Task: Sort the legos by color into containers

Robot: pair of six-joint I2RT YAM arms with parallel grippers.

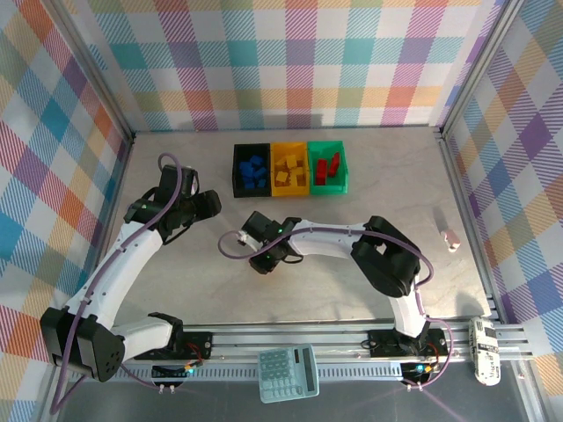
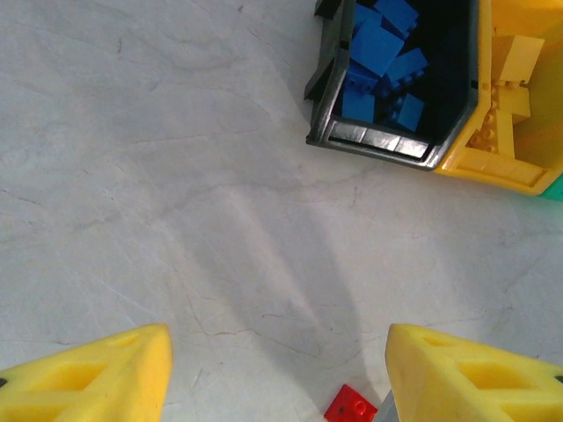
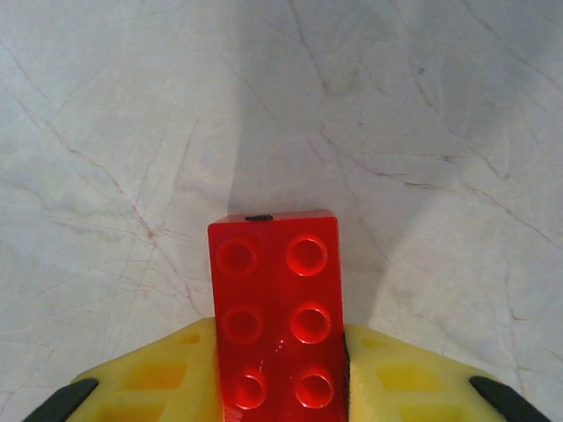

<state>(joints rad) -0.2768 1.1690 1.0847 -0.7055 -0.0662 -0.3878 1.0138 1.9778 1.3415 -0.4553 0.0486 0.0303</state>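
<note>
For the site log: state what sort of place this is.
Probably a robot test cell in a lab, not a home: two arms bolted to a metal rail at the table edge, checked cloth walls on a metal frame, and a row of bins holding sorted toy bricks.

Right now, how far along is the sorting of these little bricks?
Nearly done, it seems. Blue bricks lie in the black bin, yellow ones in the yellow bin, red ones in the green bin. The right gripper is closed on a red brick. The left gripper is open.
</note>
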